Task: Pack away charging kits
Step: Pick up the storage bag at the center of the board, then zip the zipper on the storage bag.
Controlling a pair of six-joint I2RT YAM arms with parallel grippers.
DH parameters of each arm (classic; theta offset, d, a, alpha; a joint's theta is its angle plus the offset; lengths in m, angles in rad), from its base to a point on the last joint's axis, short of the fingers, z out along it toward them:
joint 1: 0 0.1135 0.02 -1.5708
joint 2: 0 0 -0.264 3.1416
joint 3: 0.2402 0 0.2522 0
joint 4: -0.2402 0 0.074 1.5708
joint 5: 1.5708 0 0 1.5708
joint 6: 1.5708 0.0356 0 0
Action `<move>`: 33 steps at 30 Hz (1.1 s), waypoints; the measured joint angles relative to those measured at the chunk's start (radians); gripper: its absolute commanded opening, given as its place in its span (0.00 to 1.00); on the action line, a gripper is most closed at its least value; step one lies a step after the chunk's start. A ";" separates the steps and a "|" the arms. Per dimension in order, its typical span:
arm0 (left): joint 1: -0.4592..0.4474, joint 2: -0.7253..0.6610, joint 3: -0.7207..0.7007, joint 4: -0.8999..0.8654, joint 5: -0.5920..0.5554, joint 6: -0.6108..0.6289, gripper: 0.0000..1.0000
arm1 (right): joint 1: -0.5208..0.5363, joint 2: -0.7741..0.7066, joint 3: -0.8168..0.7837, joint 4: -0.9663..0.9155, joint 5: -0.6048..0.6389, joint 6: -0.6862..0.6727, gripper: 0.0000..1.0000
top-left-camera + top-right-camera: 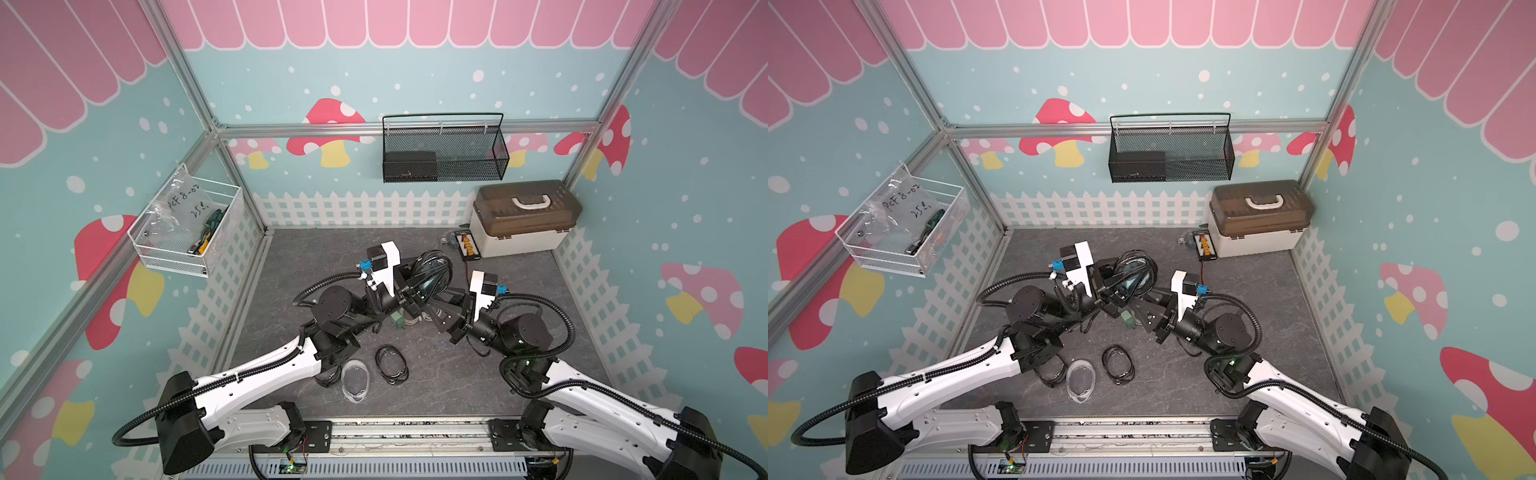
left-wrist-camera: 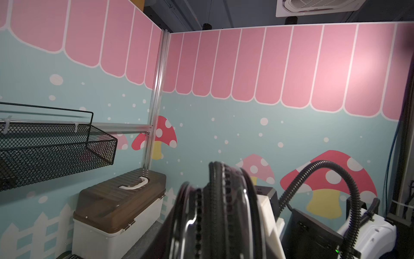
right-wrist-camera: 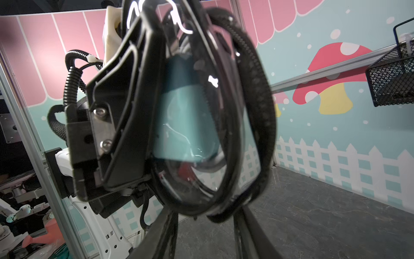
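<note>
My left gripper (image 1: 419, 287) is shut on a black-rimmed pouch (image 1: 432, 268) (image 3: 212, 134) and holds it on edge above the middle of the table. A teal block shows through the pouch's clear window. My right gripper (image 1: 437, 308) (image 3: 206, 213) sits just right of it, jaws apart, their tips hidden behind the pouch's lower rim. On the table below lie a green charger (image 1: 397, 320) and white cables (image 1: 416, 321). Nearer the front are a black-rimmed pouch (image 1: 391, 365), a clear pouch (image 1: 356, 380) and one more black-rimmed pouch (image 1: 328, 380), partly under the left arm.
A beige box with a brown lid (image 1: 523, 218) stands at the back right, with a black board with orange connectors (image 1: 467, 245) beside it. A black mesh basket (image 1: 444, 151) hangs on the back wall. A white wire basket (image 1: 187, 232) hangs on the left wall.
</note>
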 measured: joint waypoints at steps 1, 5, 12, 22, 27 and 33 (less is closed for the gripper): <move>-0.003 0.000 0.000 0.002 -0.001 0.004 0.00 | 0.000 0.000 0.000 0.003 0.000 0.002 0.38; -0.005 0.000 0.000 0.013 -0.027 0.008 0.00 | 0.000 0.011 0.000 0.022 0.008 0.007 0.28; -0.005 0.003 -0.011 0.023 -0.126 0.006 0.00 | 0.005 0.039 0.000 0.038 0.006 0.031 0.34; -0.005 -0.003 -0.016 0.024 -0.197 0.004 0.00 | 0.005 0.028 0.000 0.040 0.004 0.026 0.33; -0.005 -0.008 -0.016 0.023 -0.200 0.003 0.00 | 0.005 0.043 0.007 0.040 0.005 0.026 0.33; -0.005 -0.010 -0.016 0.023 -0.208 0.004 0.00 | 0.005 0.084 0.046 0.035 0.005 0.024 0.27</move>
